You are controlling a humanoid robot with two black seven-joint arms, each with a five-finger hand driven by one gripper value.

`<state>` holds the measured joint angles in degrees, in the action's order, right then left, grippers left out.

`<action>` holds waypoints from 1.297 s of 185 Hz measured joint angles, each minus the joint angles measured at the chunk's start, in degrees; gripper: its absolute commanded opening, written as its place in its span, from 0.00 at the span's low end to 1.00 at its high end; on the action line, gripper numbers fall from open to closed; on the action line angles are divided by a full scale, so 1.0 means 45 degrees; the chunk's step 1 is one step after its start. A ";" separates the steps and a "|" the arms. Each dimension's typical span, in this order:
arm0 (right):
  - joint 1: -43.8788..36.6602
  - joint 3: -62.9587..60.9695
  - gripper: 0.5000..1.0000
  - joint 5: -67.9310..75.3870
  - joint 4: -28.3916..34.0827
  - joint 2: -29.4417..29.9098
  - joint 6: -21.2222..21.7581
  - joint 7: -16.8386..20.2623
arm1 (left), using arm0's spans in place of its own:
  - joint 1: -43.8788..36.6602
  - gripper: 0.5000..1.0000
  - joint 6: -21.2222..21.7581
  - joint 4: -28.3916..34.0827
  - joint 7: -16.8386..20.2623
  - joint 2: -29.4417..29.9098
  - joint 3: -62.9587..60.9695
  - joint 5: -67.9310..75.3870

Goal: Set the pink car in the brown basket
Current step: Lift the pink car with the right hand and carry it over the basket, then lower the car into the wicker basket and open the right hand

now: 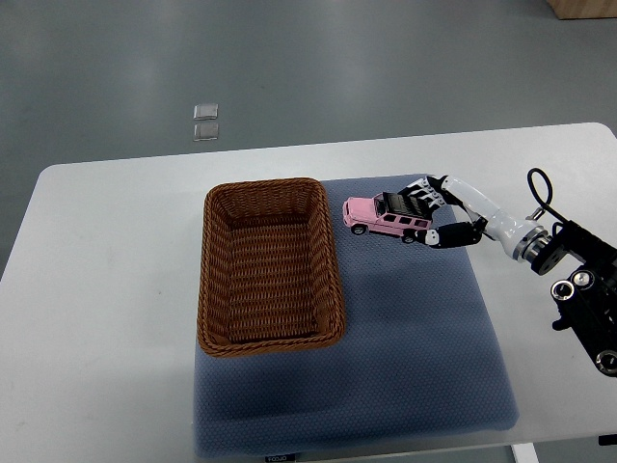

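A pink toy car (378, 215) is just right of the brown wicker basket (214, 289), over the blue-grey mat (415, 338). My right hand (432, 212) comes in from the right edge and is shut on the car's rear end, fingers over its roof and thumb below. The car's front points toward the basket's right rim and is close to it. I cannot tell whether the car touches the mat or is held slightly above it. The basket has nothing in it. The left arm is out of view.
The white table (106, 289) carries the mat and basket. Two small clear squares (205, 122) lie on the grey floor beyond the table's far edge. The black wrist hardware (583, 289) of my right arm is at the right edge.
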<state>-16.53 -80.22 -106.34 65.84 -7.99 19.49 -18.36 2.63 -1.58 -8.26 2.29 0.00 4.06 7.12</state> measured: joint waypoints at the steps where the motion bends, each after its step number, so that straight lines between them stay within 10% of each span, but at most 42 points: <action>1: -0.0014 0.0000 0.00 0.0010 -0.0006 0.0009 -0.0001 0.0000 | -0.0001 1.00 0.0000 0.0000 0.0000 0.0000 0.0001 0.0000; 182: -0.4240 0.4658 0.00 -0.0721 -0.1553 0.1130 -0.0025 -0.0059 | -0.0018 1.00 0.0000 -0.0069 -0.0005 0.0000 0.0036 0.0000; 215: -0.4534 0.5517 0.61 -0.1153 -0.1864 0.1135 -0.0165 -0.0060 | -0.0008 1.00 0.0000 -0.0077 -0.0005 0.0000 0.0034 0.0001; 240: -0.4728 0.5607 0.72 -0.1207 -0.2095 0.1199 -0.0189 -0.0017 | 0.0002 1.00 -0.0001 -0.0078 -0.0005 0.0000 0.0018 0.0011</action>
<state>-37.80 -54.99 -111.78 56.42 -2.60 18.63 -18.44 2.64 -1.58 -8.61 2.27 0.00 4.14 7.17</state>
